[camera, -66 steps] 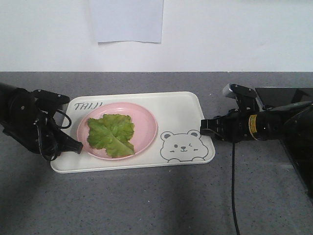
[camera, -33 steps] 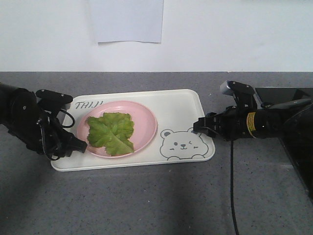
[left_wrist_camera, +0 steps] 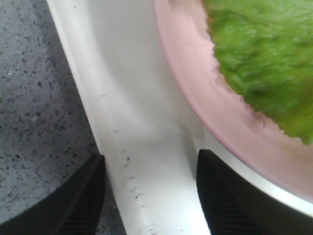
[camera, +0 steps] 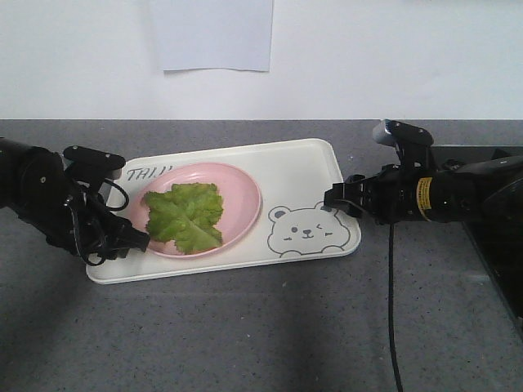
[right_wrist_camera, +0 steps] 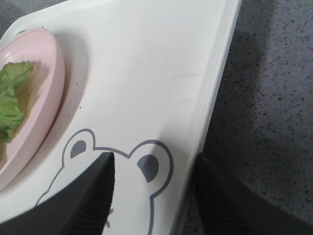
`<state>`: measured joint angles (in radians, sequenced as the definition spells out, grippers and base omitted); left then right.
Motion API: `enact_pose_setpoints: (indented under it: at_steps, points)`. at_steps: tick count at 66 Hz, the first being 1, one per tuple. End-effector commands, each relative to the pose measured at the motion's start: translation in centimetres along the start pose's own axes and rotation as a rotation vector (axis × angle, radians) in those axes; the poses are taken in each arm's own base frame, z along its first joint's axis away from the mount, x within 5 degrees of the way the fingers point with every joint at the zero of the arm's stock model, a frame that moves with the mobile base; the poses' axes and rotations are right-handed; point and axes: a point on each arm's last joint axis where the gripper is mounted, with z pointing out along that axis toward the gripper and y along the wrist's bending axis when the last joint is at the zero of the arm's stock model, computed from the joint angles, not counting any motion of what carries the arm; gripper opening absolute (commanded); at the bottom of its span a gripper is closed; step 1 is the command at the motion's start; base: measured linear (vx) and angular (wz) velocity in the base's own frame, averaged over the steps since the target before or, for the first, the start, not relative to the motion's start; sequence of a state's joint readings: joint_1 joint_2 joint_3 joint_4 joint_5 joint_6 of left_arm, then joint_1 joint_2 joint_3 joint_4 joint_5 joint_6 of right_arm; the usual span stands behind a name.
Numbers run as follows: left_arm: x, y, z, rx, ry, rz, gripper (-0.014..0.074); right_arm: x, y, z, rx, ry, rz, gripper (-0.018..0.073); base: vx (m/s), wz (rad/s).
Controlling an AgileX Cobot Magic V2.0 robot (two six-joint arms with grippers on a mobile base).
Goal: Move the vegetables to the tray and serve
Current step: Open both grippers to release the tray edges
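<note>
Gripping opposite rims of the tray [camera: 306, 171], the left gripper [camera: 135, 242] and right gripper [camera: 335, 198] seem clamped on it, and it has shifted and apparently lifted, carrying the vegetables [camera: 185, 216] on the pink plate [camera: 245, 189] toward serving.

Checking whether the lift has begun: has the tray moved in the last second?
Yes. The tray has tilted: its right end now sits higher, carried between both claws.
</note>
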<state>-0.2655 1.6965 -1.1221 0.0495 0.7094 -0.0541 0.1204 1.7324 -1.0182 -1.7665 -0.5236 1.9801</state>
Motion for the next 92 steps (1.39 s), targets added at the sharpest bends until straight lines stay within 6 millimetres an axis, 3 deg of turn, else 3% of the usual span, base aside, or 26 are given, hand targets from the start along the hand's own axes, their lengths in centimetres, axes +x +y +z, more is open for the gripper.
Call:
enact_pose_setpoints:
  at_steps: [1,20,47,60,92]
  points:
    - [-1.3,-1.0,-1.7,0.054,-0.108,-0.026,0.0402,-1.6,2.1,-1.4,-0.06,-0.058,-0.04,0.0369,0.0,0.0]
    - [-1.3,-1.0,-1.7,0.054,-0.106,-0.027,0.0402,-1.9,1.4,-1.4,0.016,-0.09,-0.039,0.0368,0.0,0.0]
    - [-1.3,-1.0,-1.7,0.054,-0.103,-0.028,0.0402,-1.1,1.8,-0.6,-0.061,-0.032,-0.023,0.0366,0.0,0.0]
    - [-1.1,-1.0,-1.9,0.047,-0.089,-0.02,0.0402,-1.2,1.1,-0.2,0.015,-0.054,-0.066,0.0349,0.0,0.0]
    - [-1.8,-0.2,-6.8,-0.008,-0.31,-0.022,0.0402,-2.2,0.2,-0.6,0.197,-0.128,-0.225,0.0343,0.0,0.0]
